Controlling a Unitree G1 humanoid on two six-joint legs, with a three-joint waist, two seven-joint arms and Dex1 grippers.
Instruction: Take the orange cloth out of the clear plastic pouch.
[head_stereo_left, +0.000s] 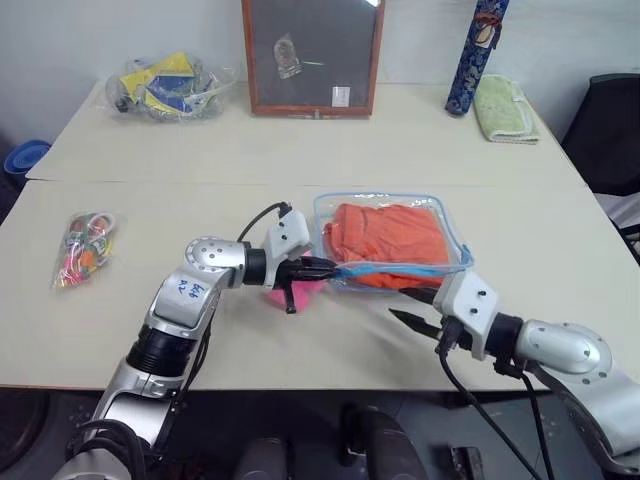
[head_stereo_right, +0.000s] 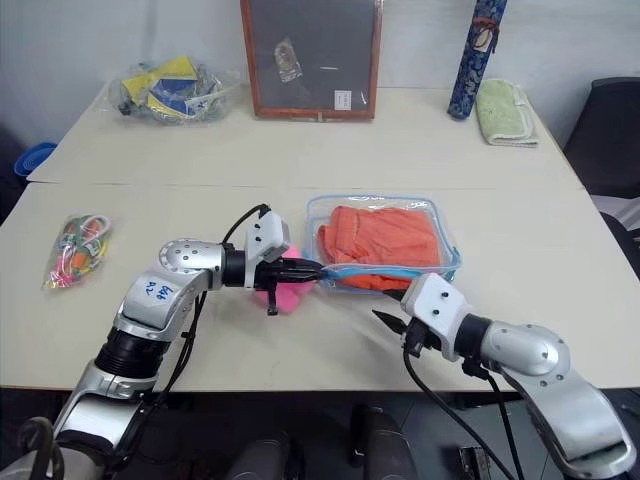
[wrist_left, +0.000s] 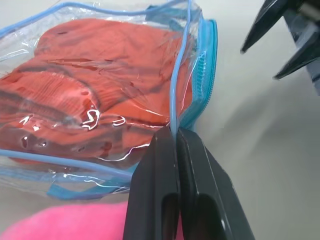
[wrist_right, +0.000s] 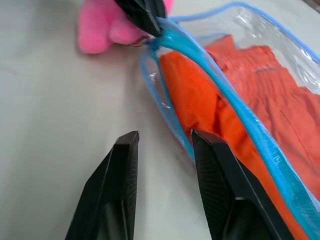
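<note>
A: How many cloths and pouches?

B: One orange cloth (head_stereo_left: 385, 240), folded inside one clear plastic pouch (head_stereo_left: 448, 232) mid-table, one pink plush toy (head_stereo_right: 284, 296) beside its corner.

A: The arms?

B: Left gripper (wrist_left: 176, 137) reaches across, pinched tight on the pouch's blue edging. Right gripper (wrist_right: 162, 145) hovers partly open near the pouch's edge, holding nothing.

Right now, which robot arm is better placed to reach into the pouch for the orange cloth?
Probably the right. Its gripper is open and empty beside the clear plastic pouch with blue zipper edging, near the bright orange soft cloth. The left gripper is shut on the pouch's edge.
</note>
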